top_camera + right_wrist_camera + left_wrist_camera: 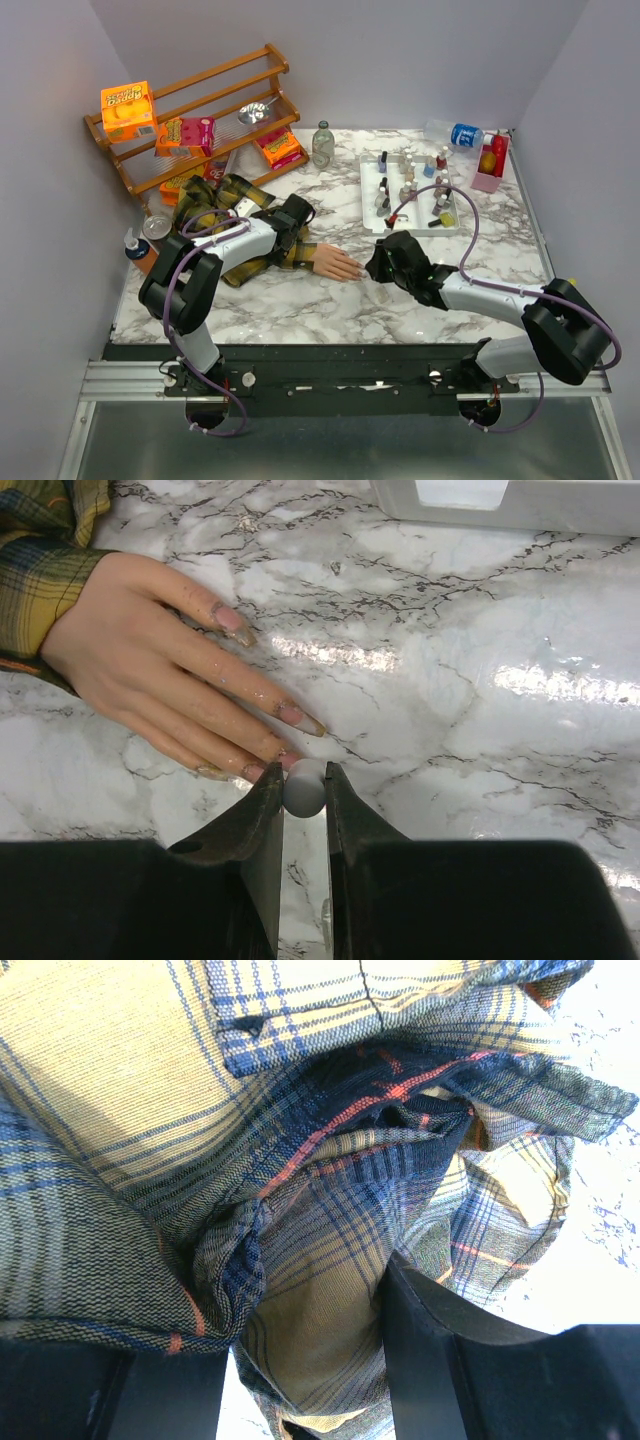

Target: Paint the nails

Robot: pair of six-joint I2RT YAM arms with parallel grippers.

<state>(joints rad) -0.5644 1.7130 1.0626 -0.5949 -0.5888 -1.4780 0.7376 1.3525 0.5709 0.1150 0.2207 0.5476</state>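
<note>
The peach mannequin hand (338,263) lies flat on the marble, sticking out of the yellow-and-black plaid sleeve (215,205). In the right wrist view the hand (150,670) shows long pinkish nails (300,715), smeared at the tips. My right gripper (304,785) is shut on a small grey-white round cap (304,788), which I take for a polish brush top. It sits right at a fingertip nail (283,762); any brush below it is hidden. My left gripper (305,1360) grips a fold of the sleeve (300,1160), with cloth filling the space between its fingers.
A white tray (372,205) with several polish bottles stands behind the right gripper; its edge shows in the right wrist view (500,505). A wooden rack (190,110) with boxes is back left. A glass bottle (322,143), a pink box (490,165) and an orange bottle (140,250) stand around.
</note>
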